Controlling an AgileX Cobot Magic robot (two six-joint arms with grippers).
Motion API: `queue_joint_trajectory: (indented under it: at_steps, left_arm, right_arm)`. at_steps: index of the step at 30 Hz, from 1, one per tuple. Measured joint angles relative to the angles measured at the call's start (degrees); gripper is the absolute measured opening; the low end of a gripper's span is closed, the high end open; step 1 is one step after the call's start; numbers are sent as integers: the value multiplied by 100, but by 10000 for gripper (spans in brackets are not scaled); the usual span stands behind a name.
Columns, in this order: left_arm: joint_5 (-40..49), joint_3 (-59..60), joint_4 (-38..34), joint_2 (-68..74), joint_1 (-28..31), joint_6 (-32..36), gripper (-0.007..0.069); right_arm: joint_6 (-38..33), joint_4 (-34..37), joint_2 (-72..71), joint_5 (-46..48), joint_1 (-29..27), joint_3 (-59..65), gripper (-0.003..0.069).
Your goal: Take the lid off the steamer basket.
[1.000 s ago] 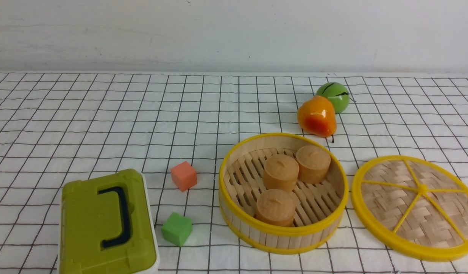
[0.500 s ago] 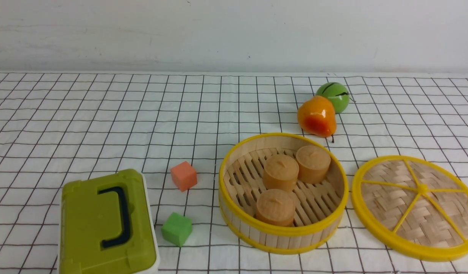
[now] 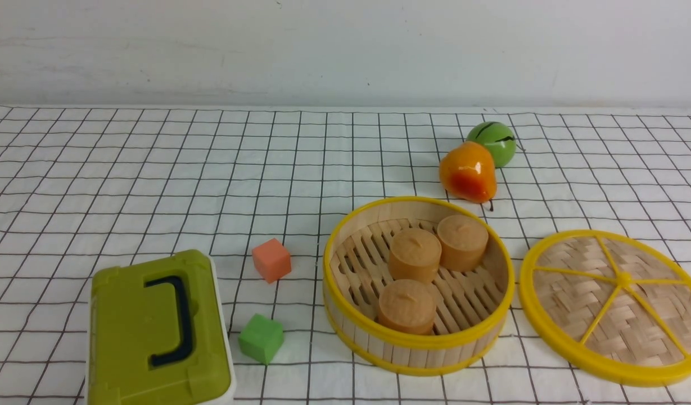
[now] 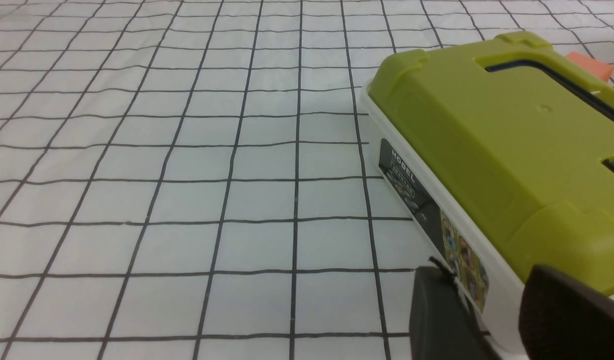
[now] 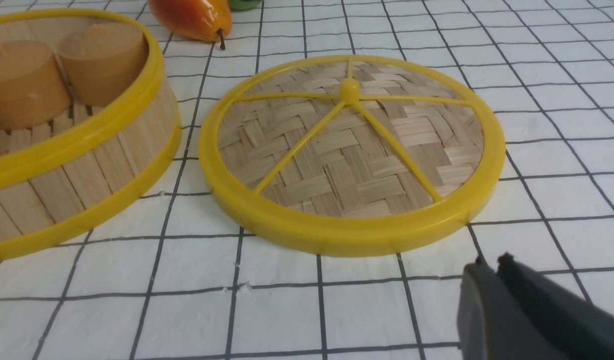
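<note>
The basket (image 3: 418, 351), taken as the landmark, is a round, shallow tub with a bamboo-slat wall, a slatted floor and yellow rims; it stands uncovered. It contains three tan buns: one (image 3: 407, 306) on the near side, one (image 3: 415, 254) behind it, and one (image 3: 462, 242) by the far right wall. The lid (image 3: 623, 306), a woven disc with yellow spokes and a central knob, lies flat on the cloth (image 3: 345, 163) just to the right of the basket. The green box (image 3: 148, 332), left of the basket, is closed, its dark handle uppermost; its contents are hidden. Between box and basket lie a pink cube (image 3: 272, 260) and a green cube (image 3: 261, 338). Behind the basket rests an orange pear (image 3: 468, 171), with a green ball (image 3: 492, 144) beyond it. The left claw (image 4: 479, 267) is narrow, its fingertips apart, near the box. The right claw (image 5: 492, 259) is near the lid, its tips close together, holding nothing.
</note>
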Motion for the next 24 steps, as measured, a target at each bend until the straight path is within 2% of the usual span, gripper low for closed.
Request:
queue_joint_trajectory:
  at_steps: [24]
  left_arm:
    - [0, 0, 0, 0, 0, 0, 239]
  right_arm:
    - [4, 0, 0, 0, 0, 0, 67]
